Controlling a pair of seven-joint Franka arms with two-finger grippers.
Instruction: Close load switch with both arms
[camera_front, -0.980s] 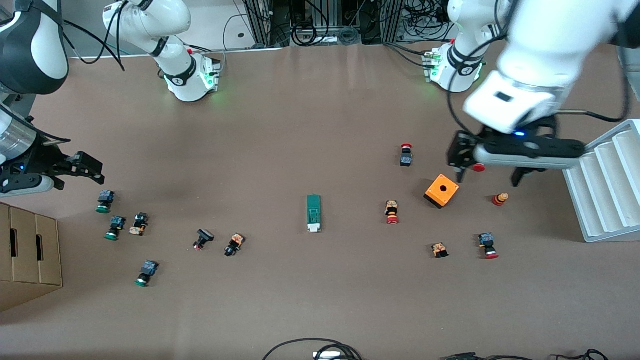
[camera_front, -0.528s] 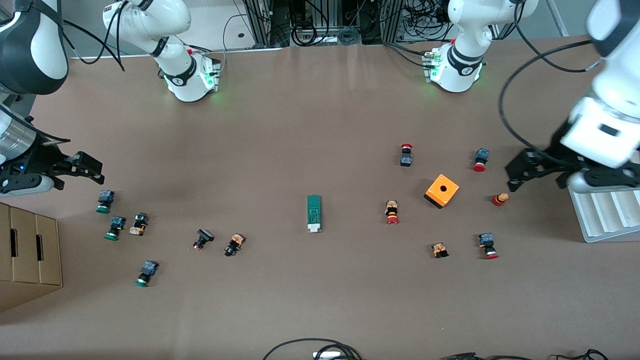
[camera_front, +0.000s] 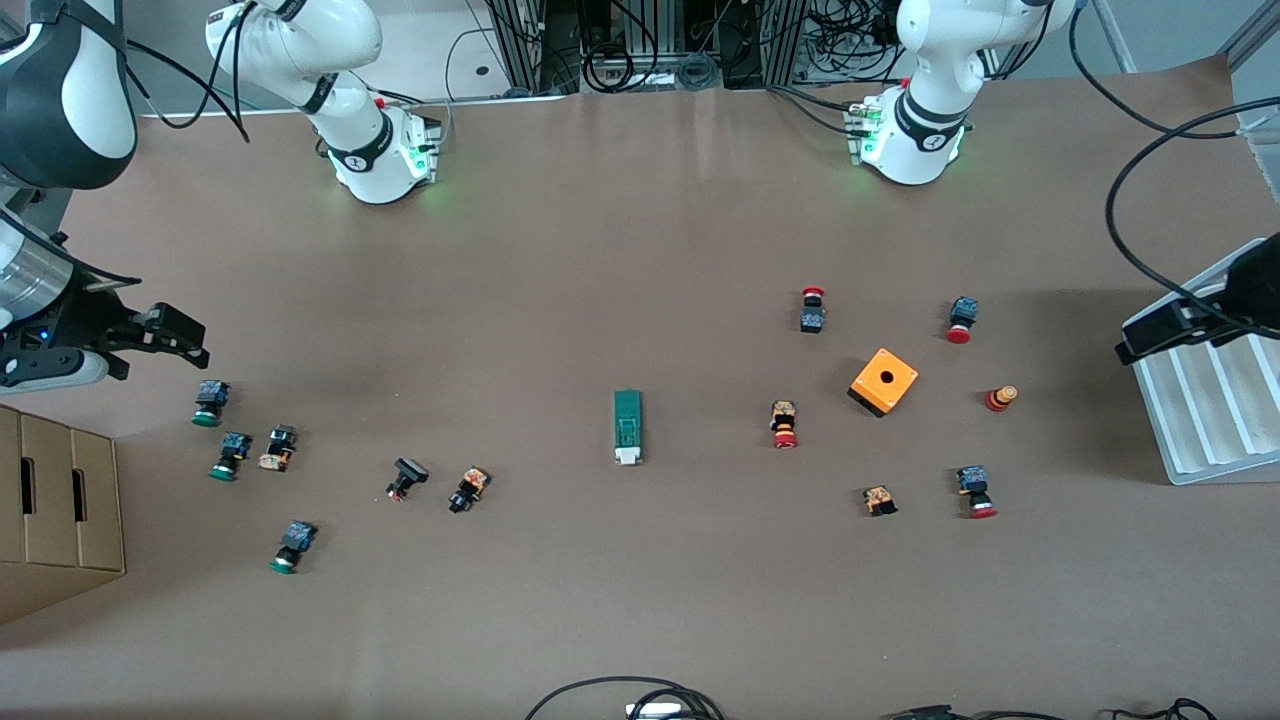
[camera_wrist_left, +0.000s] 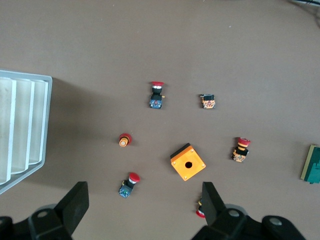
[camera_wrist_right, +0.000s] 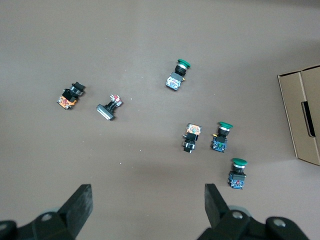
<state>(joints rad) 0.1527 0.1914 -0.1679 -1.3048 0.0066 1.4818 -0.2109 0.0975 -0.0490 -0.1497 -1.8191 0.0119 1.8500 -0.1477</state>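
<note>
At frame left edge, front view, the right gripper (camera_front: 165, 335) hangs with jaws apart and empty, over bare table just above the green buttons (camera_front: 210, 402). Below it at lower left sits a cardboard box (camera_front: 60, 510); its contents cannot be seen. At frame centre lies the load switch (camera_front: 627, 426) flat on the table, white tab toward the camera, well apart from both grippers. Right of centre sits the orange box (camera_front: 884, 381), its top hole dark, red buttons (camera_front: 960, 320) around it. At the right edge, the white tray (camera_front: 1205, 410) shows bare slots. The left gripper (camera_wrist_left: 145, 205), jaws apart and empty, is over the tray's upper corner.
</note>
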